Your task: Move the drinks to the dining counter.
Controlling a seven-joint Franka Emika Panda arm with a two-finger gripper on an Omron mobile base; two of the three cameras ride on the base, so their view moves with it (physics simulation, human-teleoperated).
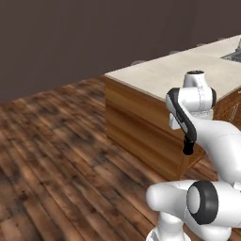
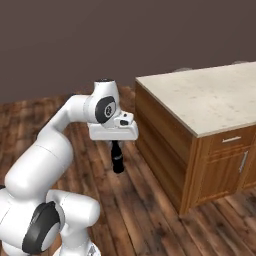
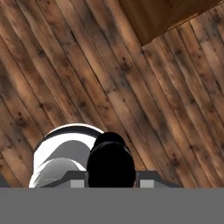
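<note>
My gripper (image 2: 117, 150) hangs over the wooden floor, pointing down, a little to the left of the dining counter's (image 2: 210, 95) near end. It is shut on a small dark bottle-shaped thing (image 2: 117, 164) that hangs upright below the hand; I cannot tell which drink it is. From the left base view the same dark thing (image 1: 188, 147) shows in front of the counter's wooden side. Seen from above in the hand view, it is a round black shape (image 3: 109, 159) between the fingertips. The dining counter (image 1: 155, 77) has a pale speckled stone top.
A sink (image 1: 233, 56) is set into the far right of the counter top. Grey stool tops (image 1: 138, 62) peek over its far edge. Wooden drawers and a door (image 2: 232, 165) face me on the counter's near end. Dark plank floor (image 1: 61, 155) stretches out to the left.
</note>
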